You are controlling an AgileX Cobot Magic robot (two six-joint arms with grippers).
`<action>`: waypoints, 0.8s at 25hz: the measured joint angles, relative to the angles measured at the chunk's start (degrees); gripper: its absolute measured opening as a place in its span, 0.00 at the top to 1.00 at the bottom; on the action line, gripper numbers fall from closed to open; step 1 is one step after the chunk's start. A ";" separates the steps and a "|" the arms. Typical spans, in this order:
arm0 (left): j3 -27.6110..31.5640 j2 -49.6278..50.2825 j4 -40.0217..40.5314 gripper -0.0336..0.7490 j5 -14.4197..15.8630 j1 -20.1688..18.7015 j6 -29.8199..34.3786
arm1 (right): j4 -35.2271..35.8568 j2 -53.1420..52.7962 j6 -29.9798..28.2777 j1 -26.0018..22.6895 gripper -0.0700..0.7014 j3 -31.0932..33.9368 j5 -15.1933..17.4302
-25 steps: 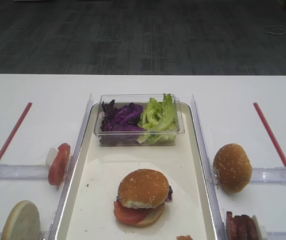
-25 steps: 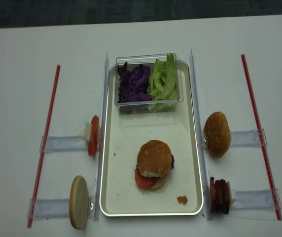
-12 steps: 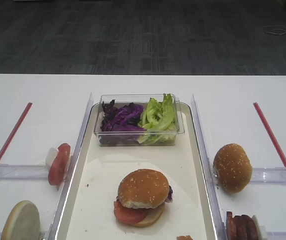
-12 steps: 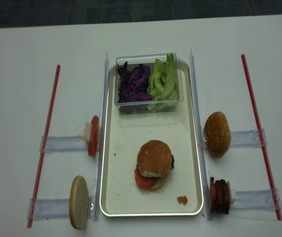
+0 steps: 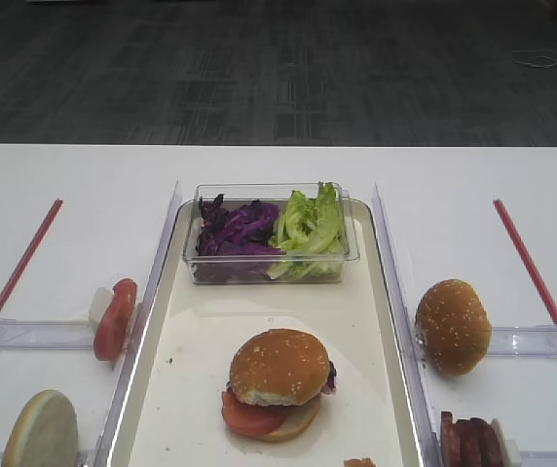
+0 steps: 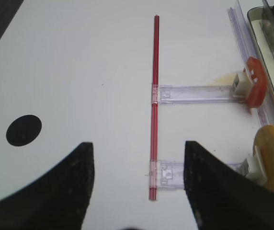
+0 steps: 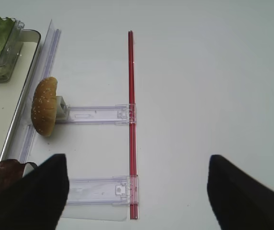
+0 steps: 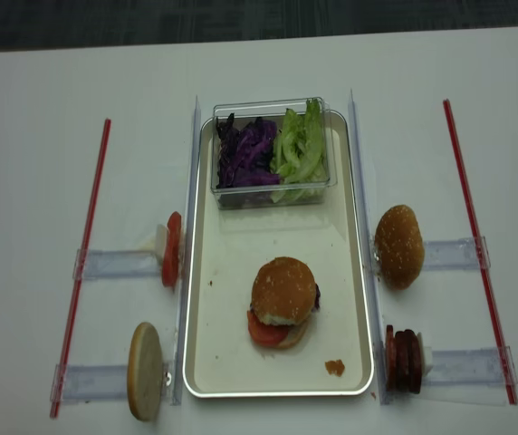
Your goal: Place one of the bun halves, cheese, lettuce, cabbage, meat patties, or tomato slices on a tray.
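Observation:
On the cream tray (image 5: pixel 167 384) (image 8: pixel 232 362) stands a stacked burger: a sesame bun half (image 5: pixel 278 364) (image 8: pixel 283 289) over a tomato slice (image 5: pixel 247 416). Another bun half (image 5: pixel 452 327) (image 7: pixel 44 112) leans on the right rack, with meat patties (image 5: pixel 468 443) (image 8: pixel 402 360) nearer. Tomato slices (image 5: pixel 115 319) (image 6: pixel 254 88) stand on the left rack. Cabbage (image 5: pixel 238 229) and lettuce (image 5: pixel 310 224) fill a clear tub. No cheese shows. My right gripper (image 7: pixel 134 163) and left gripper (image 6: pixel 138 146) hang open and empty above the table's outer sides, both outside the overhead views.
A pale flat bun half (image 5: pixel 40 433) (image 6: pixel 271 153) stands on the near left rack. Red rods (image 7: pixel 131 120) (image 6: pixel 154 115) with clear plastic rails flank the tray. An orange crumb (image 8: pixel 334 367) lies on the tray's near right corner.

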 joint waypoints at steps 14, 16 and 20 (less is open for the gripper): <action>0.00 0.00 0.00 0.46 0.00 0.00 0.00 | 0.11 0.00 0.00 0.00 0.17 0.00 0.00; 0.00 0.00 0.00 0.46 0.00 0.00 0.00 | 0.11 0.00 0.00 0.00 0.17 0.00 0.00; 0.00 0.00 0.00 0.46 0.00 0.00 0.00 | 0.11 0.00 0.00 0.00 0.17 0.00 0.00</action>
